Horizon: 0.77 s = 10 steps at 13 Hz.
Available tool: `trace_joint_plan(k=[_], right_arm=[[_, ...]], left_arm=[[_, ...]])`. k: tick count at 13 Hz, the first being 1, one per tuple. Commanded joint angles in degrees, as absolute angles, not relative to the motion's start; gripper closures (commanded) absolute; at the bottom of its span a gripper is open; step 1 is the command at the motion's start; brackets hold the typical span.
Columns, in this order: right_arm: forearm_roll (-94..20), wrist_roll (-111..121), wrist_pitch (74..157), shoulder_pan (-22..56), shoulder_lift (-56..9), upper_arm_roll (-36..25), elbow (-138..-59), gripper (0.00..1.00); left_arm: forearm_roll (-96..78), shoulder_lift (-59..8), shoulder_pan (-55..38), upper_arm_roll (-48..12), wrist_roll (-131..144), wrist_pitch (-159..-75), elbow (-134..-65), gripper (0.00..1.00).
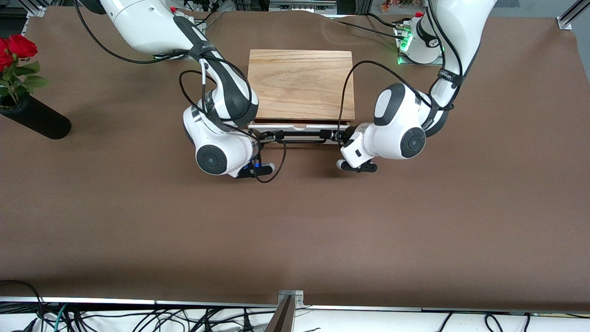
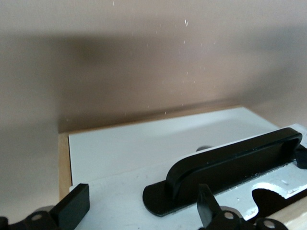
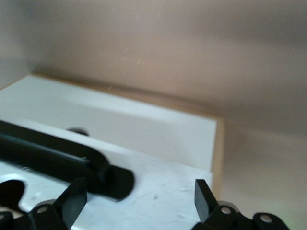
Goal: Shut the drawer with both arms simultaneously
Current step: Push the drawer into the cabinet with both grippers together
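The box sits on the table between the two arms, with its drawer on the side nearer the front camera. The right gripper and the left gripper are at the two ends of the drawer's handle. A vase lies at the right arm's end of the table, well apart from the box.

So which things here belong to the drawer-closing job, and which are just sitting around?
Job:
- drawer, white front with black handle, in the oak box
- left tool, open, at the drawer front
- right tool, open, at the drawer front

Lying about:
- black vase with red roses, at the right arm's end
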State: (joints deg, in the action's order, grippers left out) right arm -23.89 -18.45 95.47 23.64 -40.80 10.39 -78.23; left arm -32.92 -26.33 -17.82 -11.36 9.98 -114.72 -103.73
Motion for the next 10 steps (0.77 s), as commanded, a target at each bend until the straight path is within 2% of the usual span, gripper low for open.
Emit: trace_joint_plan(k=[1, 5, 10], right_arm=[[-28.7, -18.7, 92.6, 23.5, -41.5, 10.7, -78.3, 0.0], [-28.7, -18.5, 86.5, 23.1, -41.6, 10.7, -78.4, 0.0], [-28.4, -16.5, 87.9, 22.9, -42.5, 10.5, -77.5, 0.0]], left_arm=[[-34.0, -21.1, -16.9, -12.5, 8.1, -113.5, -110.9, 0.0], [-34.0, -19.6, -16.3, -13.0, 7.7, -112.3, -112.3, 0.0], [-34.1, -18.5, -11.0, -12.7, 8.6, -112.4, -109.8, 0.0]])
